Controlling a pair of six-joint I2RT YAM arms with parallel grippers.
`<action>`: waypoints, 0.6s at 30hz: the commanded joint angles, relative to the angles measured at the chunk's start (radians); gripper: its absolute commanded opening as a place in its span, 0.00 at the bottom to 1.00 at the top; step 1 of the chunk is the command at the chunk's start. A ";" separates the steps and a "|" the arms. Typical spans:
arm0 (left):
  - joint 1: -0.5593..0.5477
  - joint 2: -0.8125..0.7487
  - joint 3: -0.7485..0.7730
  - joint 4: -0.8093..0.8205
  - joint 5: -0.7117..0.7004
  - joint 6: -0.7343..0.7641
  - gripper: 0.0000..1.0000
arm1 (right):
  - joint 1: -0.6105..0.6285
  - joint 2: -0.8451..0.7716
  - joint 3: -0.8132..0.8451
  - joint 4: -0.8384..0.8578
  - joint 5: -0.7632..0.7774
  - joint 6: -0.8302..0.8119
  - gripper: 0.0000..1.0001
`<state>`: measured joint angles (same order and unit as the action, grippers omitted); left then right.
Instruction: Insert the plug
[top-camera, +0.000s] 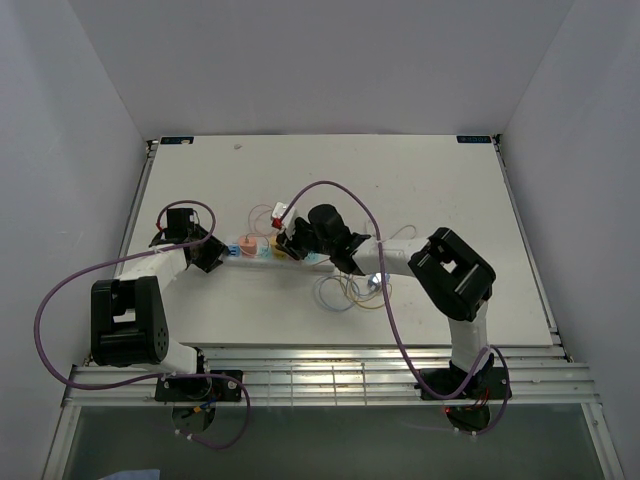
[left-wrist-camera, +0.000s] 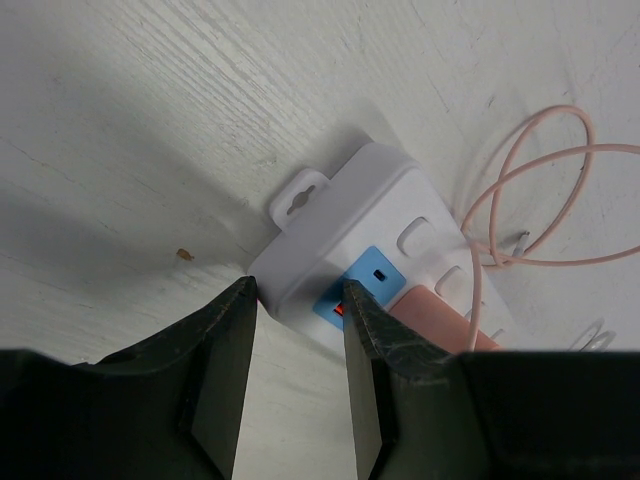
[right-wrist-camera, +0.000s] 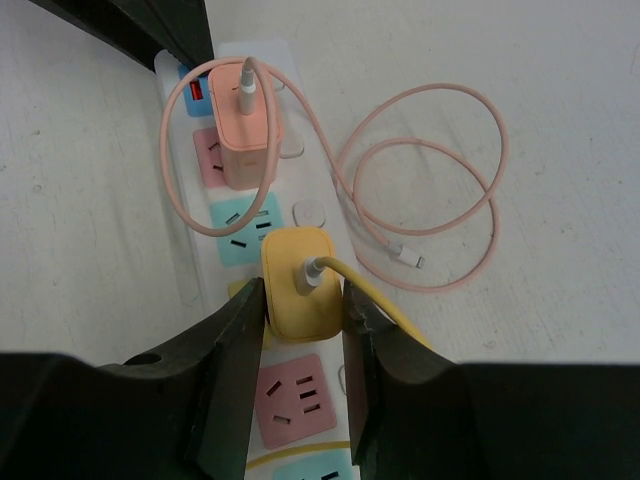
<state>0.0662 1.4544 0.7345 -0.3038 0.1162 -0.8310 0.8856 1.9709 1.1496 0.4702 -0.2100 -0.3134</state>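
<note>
A white power strip (right-wrist-camera: 300, 215) with coloured sockets lies on the table and also shows in the top view (top-camera: 262, 252). A yellow plug (right-wrist-camera: 298, 275) with a yellow cable stands on the strip, over its yellow socket. My right gripper (right-wrist-camera: 303, 300) is shut on the plug's two sides. A pink plug (right-wrist-camera: 243, 125) sits in a pink socket further along. My left gripper (left-wrist-camera: 300, 300) is closed on the strip's end (left-wrist-camera: 340, 215); its right finger (left-wrist-camera: 365, 340) rests over the blue USB panel (left-wrist-camera: 365, 280) and its left finger stands over bare table.
A pink cable (right-wrist-camera: 420, 190) lies coiled on the table beside the strip, its loose connector free. Pale cable loops (top-camera: 345, 290) lie in front of the right arm. A red and white cable connector sits on top of my right wrist. A free pink socket (right-wrist-camera: 295, 400) sits between my right fingers.
</note>
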 joint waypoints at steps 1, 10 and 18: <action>-0.008 0.029 -0.018 -0.098 0.020 0.015 0.48 | 0.026 0.132 -0.146 -0.349 0.041 0.088 0.08; -0.008 0.027 -0.021 -0.100 0.020 0.017 0.48 | 0.030 0.152 -0.168 -0.331 0.049 0.123 0.08; -0.008 0.024 -0.020 -0.097 0.023 0.015 0.48 | 0.107 0.193 -0.117 -0.406 0.202 0.143 0.08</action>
<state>0.0700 1.4567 0.7345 -0.2943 0.1112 -0.8314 0.9260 1.9854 1.1057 0.5514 -0.1158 -0.2504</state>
